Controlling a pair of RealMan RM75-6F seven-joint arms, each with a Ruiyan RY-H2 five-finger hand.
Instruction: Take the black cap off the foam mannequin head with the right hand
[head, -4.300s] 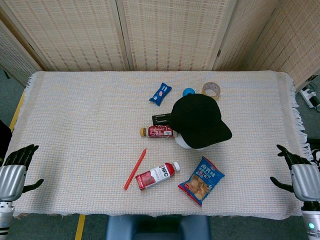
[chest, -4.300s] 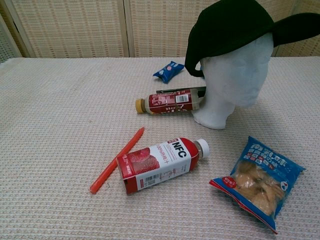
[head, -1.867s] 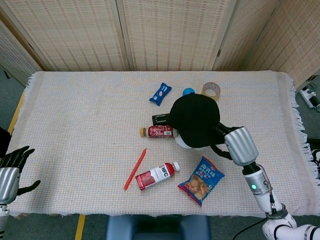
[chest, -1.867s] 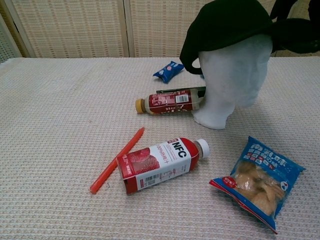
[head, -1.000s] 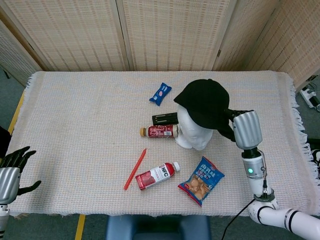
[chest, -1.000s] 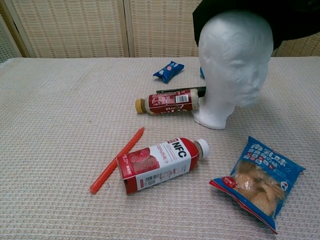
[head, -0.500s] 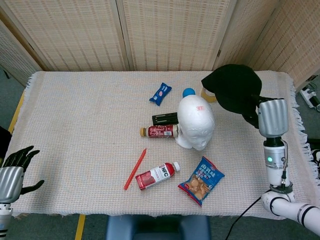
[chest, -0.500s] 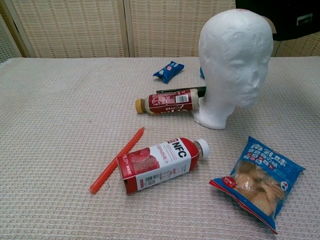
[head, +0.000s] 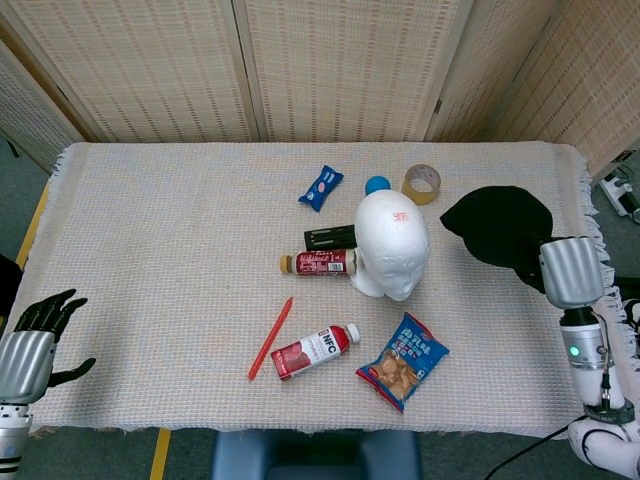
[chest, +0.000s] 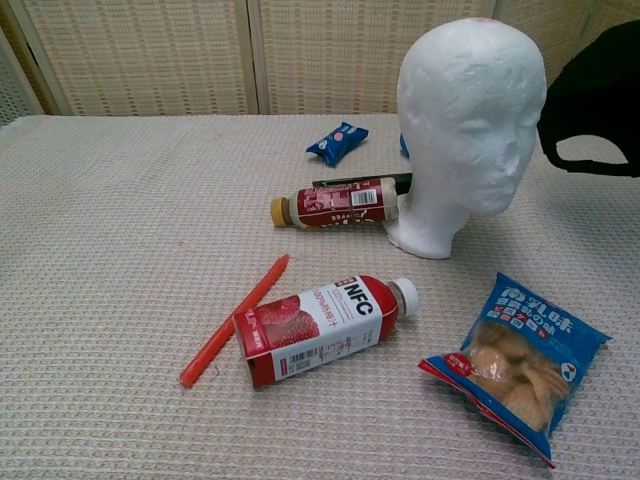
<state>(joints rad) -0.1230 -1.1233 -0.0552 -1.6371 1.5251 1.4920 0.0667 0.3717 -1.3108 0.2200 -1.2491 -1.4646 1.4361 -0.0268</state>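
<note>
The white foam mannequin head (head: 392, 243) (chest: 470, 130) stands bare near the table's middle. My right hand (head: 562, 272) holds the black cap (head: 498, 226) (chest: 596, 100) by its edge, well to the right of the head and above the cloth near the table's right edge. The cap hides most of that hand's fingers. In the chest view the cap hangs at the right frame edge, clear of the head. My left hand (head: 35, 335) hovers open off the table's front left corner, holding nothing.
Around the head lie a red drink bottle (head: 314, 263), a black bar (head: 328, 238), a blue ball (head: 377, 184), a tape roll (head: 421, 182) and a blue packet (head: 320, 187). In front sit an NFC bottle (head: 313, 351), an orange stick (head: 271, 338) and a snack bag (head: 403, 361).
My right hand lifted the cap off the mannequin head and carried it right, then down toward the table's right edge. The head now stands uncovered. The left hand barely shifted.
</note>
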